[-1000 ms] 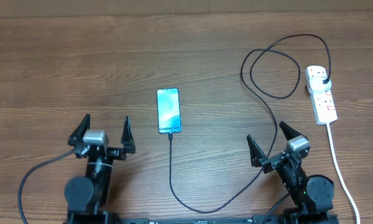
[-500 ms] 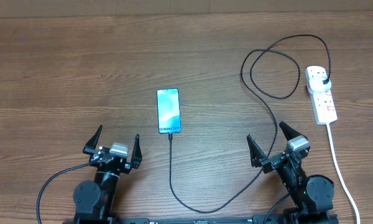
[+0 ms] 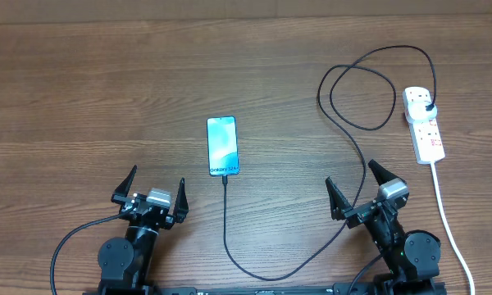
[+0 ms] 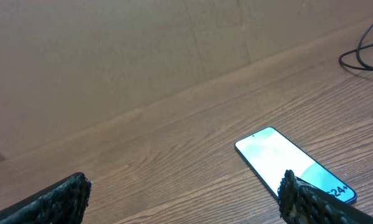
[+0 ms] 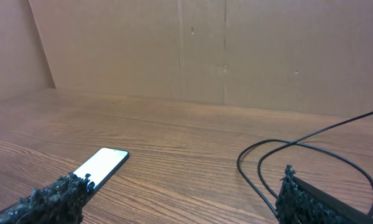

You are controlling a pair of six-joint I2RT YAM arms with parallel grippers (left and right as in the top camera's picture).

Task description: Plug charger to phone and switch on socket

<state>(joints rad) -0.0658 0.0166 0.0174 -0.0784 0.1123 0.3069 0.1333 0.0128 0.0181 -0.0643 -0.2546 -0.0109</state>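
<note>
Lying at the centre of the overhead frame, the phone (image 3: 222, 146) faces up with its blue screen lit. The charger (image 3: 226, 221) meets its lower end, curves along the bottom, then loops at upper right to its plug in the socket (image 3: 424, 124) at the right edge. Whether the switch is on cannot be told. A white cord (image 3: 447, 215) trails down from the socket. The left gripper (image 3: 155, 182), lower left, and the right gripper (image 3: 351, 174), lower right, both stand spread wide over the table (image 3: 82, 82), holding nothing.

The left wrist view shows the phone (image 4: 292, 165) at lower right, beside one finger (image 4: 308, 202).

The right wrist view has the phone (image 5: 102, 165) at lower left and the charger (image 5: 311, 152) looping at right.
</note>
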